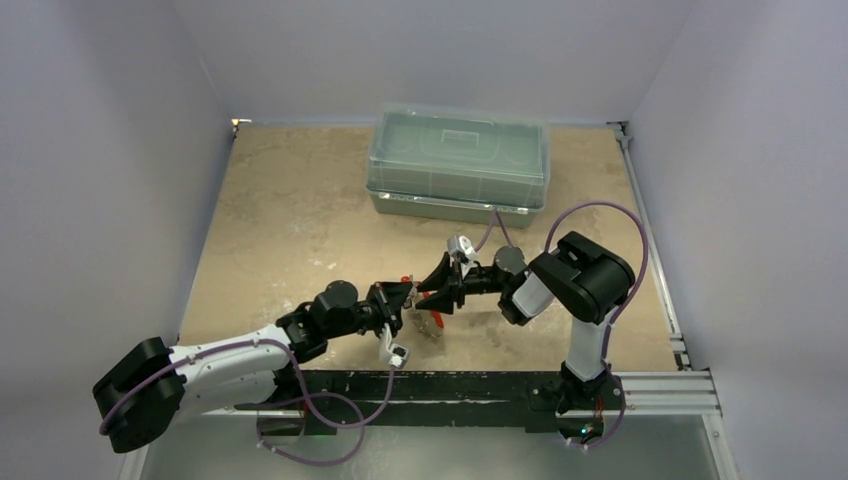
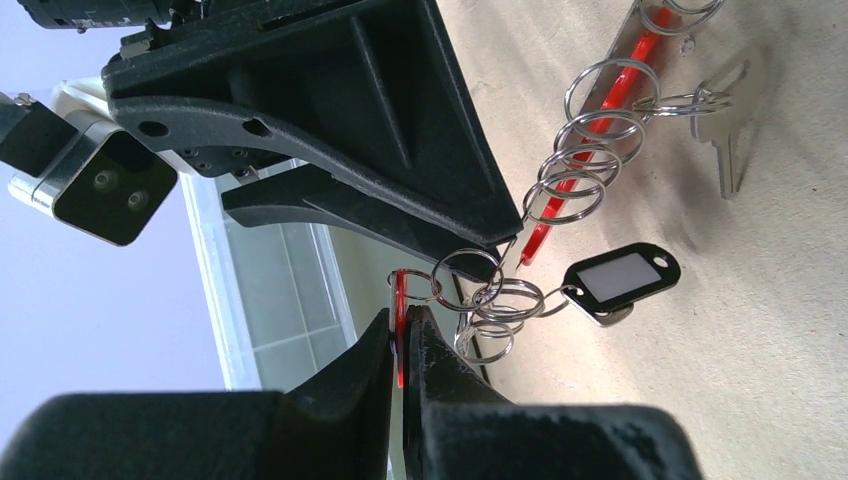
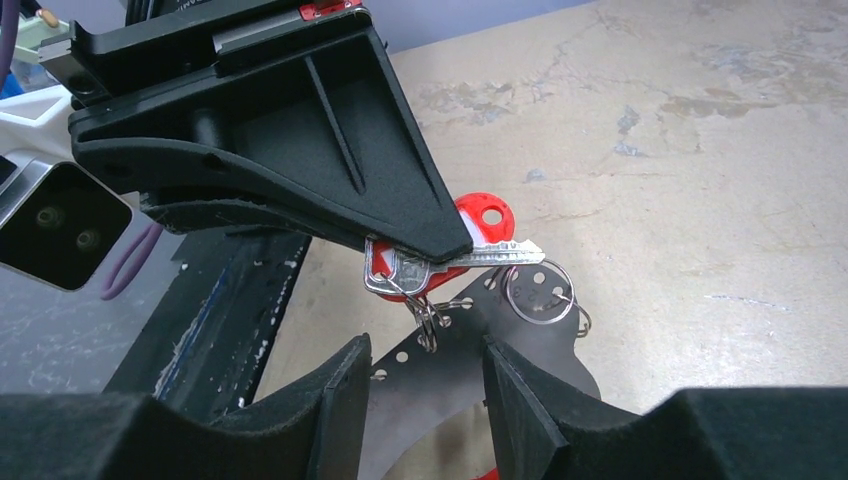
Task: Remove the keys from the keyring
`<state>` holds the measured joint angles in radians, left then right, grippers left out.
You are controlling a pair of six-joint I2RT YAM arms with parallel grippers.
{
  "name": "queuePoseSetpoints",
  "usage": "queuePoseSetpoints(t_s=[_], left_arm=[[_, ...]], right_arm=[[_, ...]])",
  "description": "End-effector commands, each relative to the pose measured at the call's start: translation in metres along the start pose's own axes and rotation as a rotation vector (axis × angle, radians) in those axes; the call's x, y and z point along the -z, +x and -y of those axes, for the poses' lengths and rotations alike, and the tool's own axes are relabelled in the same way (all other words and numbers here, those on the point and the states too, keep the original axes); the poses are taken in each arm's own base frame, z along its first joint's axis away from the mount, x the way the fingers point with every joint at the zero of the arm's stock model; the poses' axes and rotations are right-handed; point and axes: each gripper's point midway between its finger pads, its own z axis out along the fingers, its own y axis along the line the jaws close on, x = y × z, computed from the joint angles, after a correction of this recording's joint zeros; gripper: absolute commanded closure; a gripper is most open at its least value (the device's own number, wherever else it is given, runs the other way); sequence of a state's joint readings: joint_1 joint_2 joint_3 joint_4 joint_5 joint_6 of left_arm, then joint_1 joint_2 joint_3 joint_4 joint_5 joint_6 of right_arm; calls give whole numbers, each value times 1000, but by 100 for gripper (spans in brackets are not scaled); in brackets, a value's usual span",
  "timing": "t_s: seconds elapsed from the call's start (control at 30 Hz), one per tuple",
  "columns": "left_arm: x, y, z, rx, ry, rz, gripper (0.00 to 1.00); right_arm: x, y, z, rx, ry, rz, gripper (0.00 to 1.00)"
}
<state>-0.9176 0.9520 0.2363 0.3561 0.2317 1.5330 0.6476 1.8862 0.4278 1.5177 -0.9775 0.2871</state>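
Observation:
My left gripper (image 1: 408,298) is shut on two things held together: a red key (image 3: 482,214) tag and a silver key (image 3: 500,254). Its fingertips (image 2: 375,335) pinch them edge-on in the left wrist view. Thin rings (image 2: 500,305) chain these things to the keyring (image 3: 440,392), a crescent plate with holes and a red edge (image 2: 645,45). My right gripper (image 3: 425,350) is open, its jaws standing either side of the plate without touching it. Another silver key (image 2: 733,120) and a black tag with a white label (image 2: 620,280) hang from the rings near the tabletop.
A large clear plastic box (image 1: 458,160) with a lid stands at the back of the beige table (image 1: 290,230). A black rail (image 1: 450,385) runs along the near edge. The two grippers meet about midway between the box and that rail.

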Motion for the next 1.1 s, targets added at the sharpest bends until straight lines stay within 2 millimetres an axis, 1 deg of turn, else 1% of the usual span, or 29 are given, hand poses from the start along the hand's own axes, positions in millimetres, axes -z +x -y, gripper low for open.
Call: queuePoseSetpoints(t_s=[0.0, 0.03, 0.13, 0.2, 0.37, 0.4, 0.57, 0.8, 1.07], left_arm=[[2, -5, -18, -23, -68, 29, 100], [2, -5, -18, -23, -70, 30, 100], [2, -5, -19, -21, -75, 29, 100], [2, -4, -19, -19, -74, 27, 100], [2, -1, -20, -18, -74, 16, 100], [2, 0, -20, -20, -72, 15, 100], [-2, -4, -24, -35, -69, 42, 100], [-10, -9, -13, -73, -30, 76, 100], [-26, -12, -16, -99, -25, 105, 100]], right_arm=[[-6, -32, -3, 160, -46, 98, 53], [-6, -32, -3, 160, -49, 101, 54], [-7, -32, -4, 151, -54, 104, 60], [-7, -32, -3, 147, -55, 106, 69], [-7, -32, -4, 145, -58, 106, 98], [-7, -32, -4, 143, -58, 103, 100], [-7, -34, -4, 141, -53, 102, 100], [-8, -35, 1, 141, -17, 73, 100], [-10, -39, 1, 142, -9, 72, 100]])
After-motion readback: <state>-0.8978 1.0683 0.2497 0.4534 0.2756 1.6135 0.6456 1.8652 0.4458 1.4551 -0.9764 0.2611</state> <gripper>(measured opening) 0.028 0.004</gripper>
